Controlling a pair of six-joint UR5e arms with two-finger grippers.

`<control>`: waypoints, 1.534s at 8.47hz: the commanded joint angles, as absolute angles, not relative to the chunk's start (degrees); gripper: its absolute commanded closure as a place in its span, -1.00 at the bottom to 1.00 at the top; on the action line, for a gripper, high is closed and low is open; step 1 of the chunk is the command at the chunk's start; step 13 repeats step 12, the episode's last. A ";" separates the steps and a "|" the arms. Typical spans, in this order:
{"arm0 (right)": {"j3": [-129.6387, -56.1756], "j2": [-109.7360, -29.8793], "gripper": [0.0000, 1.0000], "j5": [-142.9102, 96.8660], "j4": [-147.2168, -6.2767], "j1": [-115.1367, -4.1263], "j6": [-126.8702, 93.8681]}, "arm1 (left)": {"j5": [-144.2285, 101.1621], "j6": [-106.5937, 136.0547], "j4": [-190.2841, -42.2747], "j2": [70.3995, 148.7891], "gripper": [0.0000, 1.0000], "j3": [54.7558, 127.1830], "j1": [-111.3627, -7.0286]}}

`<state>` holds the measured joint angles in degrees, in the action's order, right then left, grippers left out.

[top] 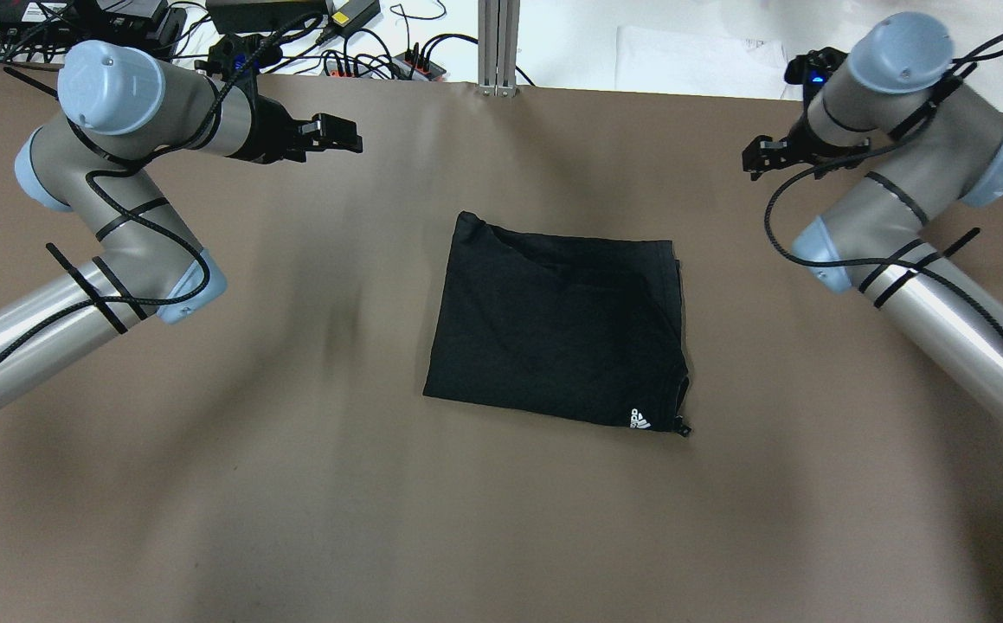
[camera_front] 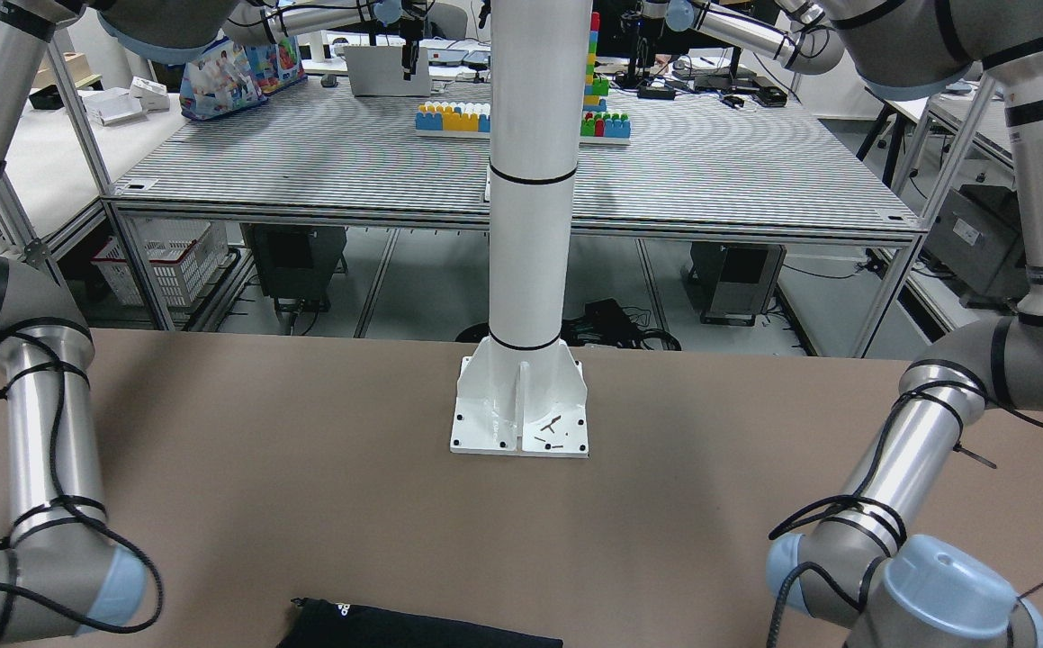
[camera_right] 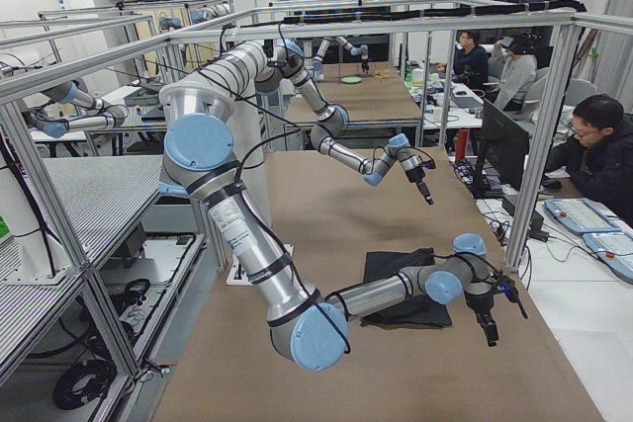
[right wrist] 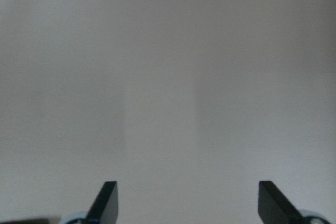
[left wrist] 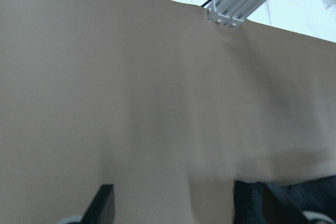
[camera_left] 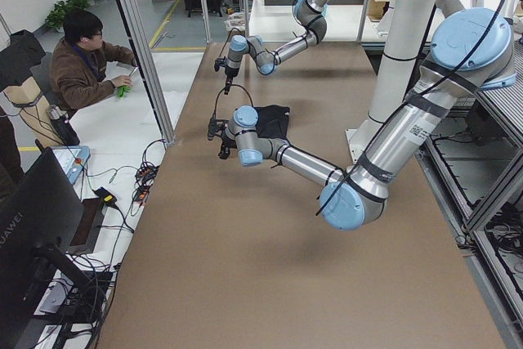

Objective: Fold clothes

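**Both grippers spread and empty, garment folded at mid-table**

The left gripper (top: 342, 136) hangs over the far left of the table (top: 293, 484). Its fingers (left wrist: 105, 205) are spread wide with nothing between them. The right gripper (top: 755, 160) hangs over the far right, fingers (right wrist: 108, 203) likewise wide apart and empty. Between them, well apart from both, the black garment (top: 553, 329) lies flat as a folded rectangle, with its small white mark (top: 639, 420) at the near right corner.

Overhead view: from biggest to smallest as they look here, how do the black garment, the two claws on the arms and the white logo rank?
1. black garment, by far the largest.
2. left gripper and right gripper: they look about alike, so I won't rank them.
3. white logo, the smallest.
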<state>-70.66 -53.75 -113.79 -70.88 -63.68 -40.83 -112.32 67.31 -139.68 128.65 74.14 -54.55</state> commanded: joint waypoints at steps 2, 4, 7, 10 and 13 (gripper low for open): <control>-76.44 -66.49 -0.88 -118.48 -70.32 -72.15 -15.25 | -112.06 56.67 -135.53 122.03 -1.00 74.70 -62.55; -81.63 -73.26 -0.88 -117.43 -69.96 -75.49 -13.28 | -111.27 48.91 -135.35 115.00 -1.00 74.27 -67.73; -82.36 -77.87 -0.88 -105.25 -69.69 -76.37 -1.11 | -109.27 33.37 -127.95 108.55 -1.00 76.01 -78.89; -84.19 -79.88 -0.88 -104.67 -70.22 -83.75 11.05 | -94.95 17.51 -106.83 107.24 -1.00 88.46 -79.89; -85.35 -80.86 -0.88 -105.03 -71.28 -84.02 11.07 | -94.57 17.40 -107.05 102.50 -1.00 94.55 -79.72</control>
